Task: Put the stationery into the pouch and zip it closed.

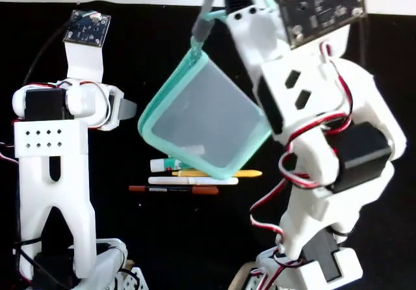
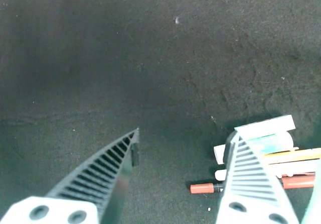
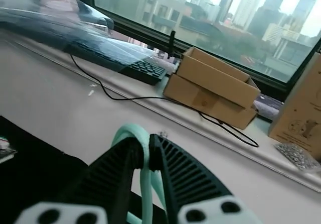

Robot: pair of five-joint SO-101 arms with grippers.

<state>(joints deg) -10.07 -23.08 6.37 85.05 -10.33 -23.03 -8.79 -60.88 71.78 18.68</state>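
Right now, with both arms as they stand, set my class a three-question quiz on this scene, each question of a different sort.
1. True or false: the pens are already inside the pouch.
2. Which gripper holds the pouch's strap? A) left B) right C) neither
3. Fill in: the left gripper is ____ (open or shut).

Key: 1 false, they lie on the table; 2 B, the right gripper; 3 open.

The high camera is looking down over the black surface (image 1: 162,43). The left wrist camera is facing it closely, sharing the pens (image 1: 188,181). The right wrist camera is facing a window (image 3: 200,13).
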